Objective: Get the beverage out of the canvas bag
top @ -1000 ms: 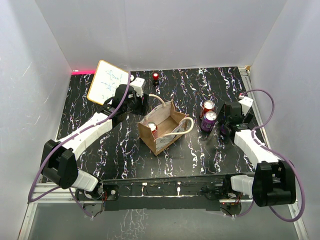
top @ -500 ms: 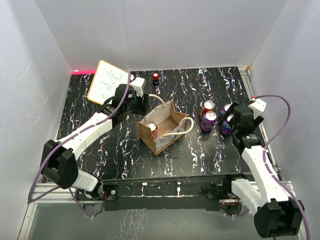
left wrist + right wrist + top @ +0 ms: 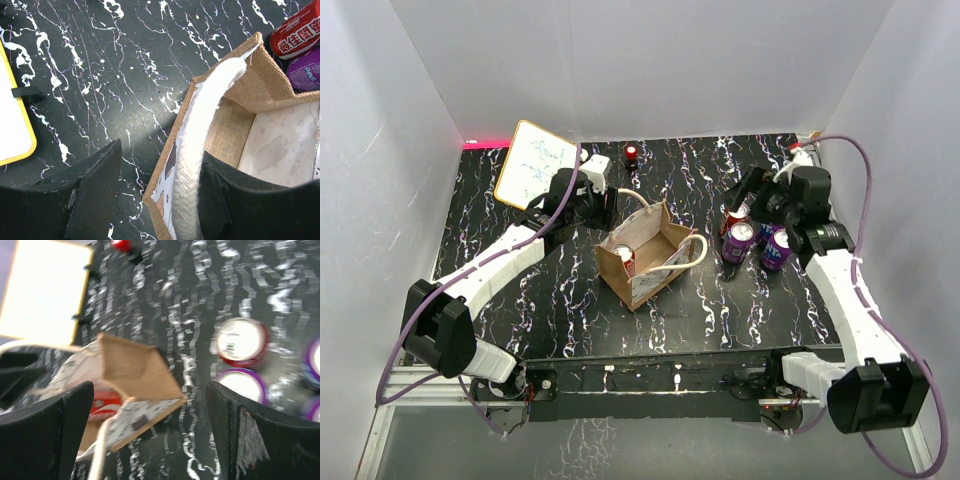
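The canvas bag [image 3: 648, 258] stands open mid-table, with a red beverage can [image 3: 624, 258] upright inside it. My left gripper [image 3: 605, 205] is open at the bag's back corner. In the left wrist view its jaws [image 3: 161, 150] straddle the bag wall [image 3: 170, 165] and cream handle [image 3: 200, 145], one finger outside, one inside. My right gripper [image 3: 752, 205] is open and empty, held high over the cans right of the bag. The right wrist view [image 3: 150, 385] looks down on the bag [image 3: 135, 375] and the red can inside it [image 3: 106, 403].
A red can [image 3: 736, 212] and three purple cans [image 3: 738, 240] [image 3: 777, 248] stand right of the bag. A yellow-framed whiteboard [image 3: 535, 163] leans at the back left. A small red-topped object [image 3: 632, 152] sits at the back. White walls enclose the table.
My right gripper left a purple can beside the other cans, drew back, then rose and swung back-left over the cans toward the bag. The left arm and bag have not moved.
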